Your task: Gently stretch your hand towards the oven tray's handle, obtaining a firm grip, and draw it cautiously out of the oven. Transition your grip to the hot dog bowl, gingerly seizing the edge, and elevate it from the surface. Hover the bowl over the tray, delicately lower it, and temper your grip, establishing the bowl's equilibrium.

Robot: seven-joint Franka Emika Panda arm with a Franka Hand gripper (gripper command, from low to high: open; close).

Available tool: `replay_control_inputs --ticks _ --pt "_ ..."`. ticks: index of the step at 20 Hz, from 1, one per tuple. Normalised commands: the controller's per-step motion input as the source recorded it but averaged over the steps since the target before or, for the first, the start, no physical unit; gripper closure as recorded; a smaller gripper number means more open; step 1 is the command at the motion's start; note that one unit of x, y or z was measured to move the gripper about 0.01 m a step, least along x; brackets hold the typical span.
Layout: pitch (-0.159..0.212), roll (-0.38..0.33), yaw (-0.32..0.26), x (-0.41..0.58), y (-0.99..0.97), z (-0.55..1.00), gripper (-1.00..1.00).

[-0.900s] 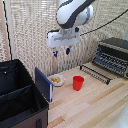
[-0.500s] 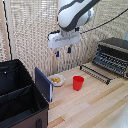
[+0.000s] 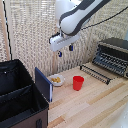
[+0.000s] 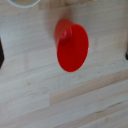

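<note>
The oven (image 3: 114,50) stands at the exterior view's right with its door (image 3: 95,73) dropped open. The oven tray (image 3: 108,61) shows as thin dark bars in the oven's mouth; its front bar is too blurred to pick out. The hot dog bowl (image 3: 56,80), white with yellow food, sits on the table next to the red cup. My gripper (image 3: 65,51) is open and empty. It hangs high above the table, over the bowl and cup and far from the oven. In the wrist view the fingertips (image 4: 2,52) show at both edges and the bowl's rim (image 4: 25,2) at one edge.
A red cup (image 3: 78,82) stands upright between the bowl and the oven door; it fills the middle of the wrist view (image 4: 72,46). A black box (image 3: 19,95) with a blue panel (image 3: 44,85) stands at the exterior view's left. A mesh wall is behind.
My gripper has shifted slightly toward the exterior view's right. The bowl, the cup and the oven have not moved.
</note>
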Motion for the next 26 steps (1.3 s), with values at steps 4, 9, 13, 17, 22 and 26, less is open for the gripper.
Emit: replay_control_inputs --ticks 4,9,13,17,22,26 --pt "0.018 -0.375 0.071 0.321 0.08 0.00 -1.00" --pt "0.051 -0.375 0.050 0.307 0.09 0.00 -1.00" --pt "0.062 -0.375 0.039 0.299 0.10 0.00 -1.00" --pt "0.060 -0.375 0.035 0.272 0.07 0.00 -1.00" --pt "0.036 -0.375 0.065 0.138 0.00 0.00 -1.00" --pt "0.000 -0.312 0.126 0.015 -0.22 0.00 -1.00"
